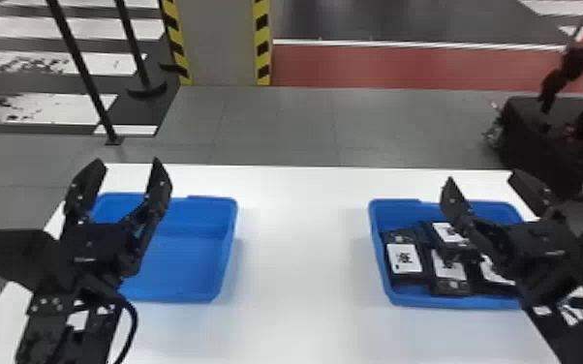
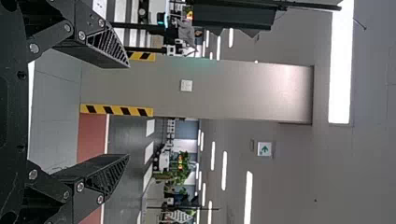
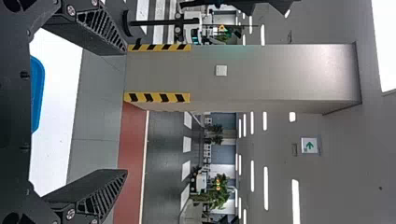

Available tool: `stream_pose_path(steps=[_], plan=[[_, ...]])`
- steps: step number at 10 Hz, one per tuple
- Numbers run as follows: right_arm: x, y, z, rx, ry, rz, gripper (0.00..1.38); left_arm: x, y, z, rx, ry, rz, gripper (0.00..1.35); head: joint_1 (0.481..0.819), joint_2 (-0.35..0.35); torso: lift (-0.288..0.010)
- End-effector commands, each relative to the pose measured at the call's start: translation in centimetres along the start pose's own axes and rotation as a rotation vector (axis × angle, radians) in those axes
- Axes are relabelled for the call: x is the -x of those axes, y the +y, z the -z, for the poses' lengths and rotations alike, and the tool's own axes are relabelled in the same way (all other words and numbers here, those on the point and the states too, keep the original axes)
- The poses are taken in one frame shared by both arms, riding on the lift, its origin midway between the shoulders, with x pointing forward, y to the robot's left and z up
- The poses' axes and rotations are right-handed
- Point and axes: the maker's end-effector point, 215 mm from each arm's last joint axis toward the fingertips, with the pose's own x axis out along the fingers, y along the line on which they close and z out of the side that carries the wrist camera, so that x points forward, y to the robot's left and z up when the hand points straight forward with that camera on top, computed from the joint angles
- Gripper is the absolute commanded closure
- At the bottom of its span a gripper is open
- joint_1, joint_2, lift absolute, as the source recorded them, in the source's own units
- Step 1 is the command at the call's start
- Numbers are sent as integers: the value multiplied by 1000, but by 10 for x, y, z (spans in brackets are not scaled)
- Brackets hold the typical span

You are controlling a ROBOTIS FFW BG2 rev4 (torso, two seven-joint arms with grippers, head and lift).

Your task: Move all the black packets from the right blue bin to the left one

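- My left gripper [image 1: 127, 163] stands with its fingers spread and nothing between them, in front of the left blue bin [image 1: 184, 266] in the head view. I should keep it out of the way of the drop, or ready to take a packet if the reach across proves long.
- The white counter [image 1: 300, 251] lies between the bins. I want to cross it high enough that a hanging packet clears both rims, then lower before letting go, so that nothing bounces or lands on edge.
- The black packets [image 1: 404, 279] are all in the right blue bin [image 1: 445, 302], labels up, some overlapping. The leftmost looks the easiest first pick; the overlapping ones are best taken from the top down, or they may drag their neighbours.
- My right gripper [image 1: 482, 178] is also spread and holds nothing. Both wrist views look out across the room, so I judge that it must tip downward first, line its fingers up with a packet's long sides, go down straight beside the wall and squeeze just firmly enough not to slip.
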Motion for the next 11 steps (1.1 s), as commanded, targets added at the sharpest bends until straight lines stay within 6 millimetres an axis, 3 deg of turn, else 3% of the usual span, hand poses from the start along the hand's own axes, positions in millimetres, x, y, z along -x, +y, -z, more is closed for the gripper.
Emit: stream_pose_path(steps=[1, 5, 7, 9, 11], plan=[[-1, 0, 1, 1, 1, -1, 122, 0, 0, 0, -1, -1, -1, 374, 695, 7, -110], [-1, 0, 2, -4, 3, -3, 124, 1, -1, 1, 2, 2, 0, 374, 695, 6, -110], [-2, -2, 11, -21, 26, 2, 124, 3, 1, 5, 4, 11, -3, 374, 695, 7, -110], [-3, -23, 45, -33, 161, 63, 122, 3, 0, 5, 8, 11, -1, 374, 695, 3, -110], [-3, -46, 96, -21, 298, 120, 122, 4, 0, 7, 15, 18, 5, 374, 695, -23, -110]])
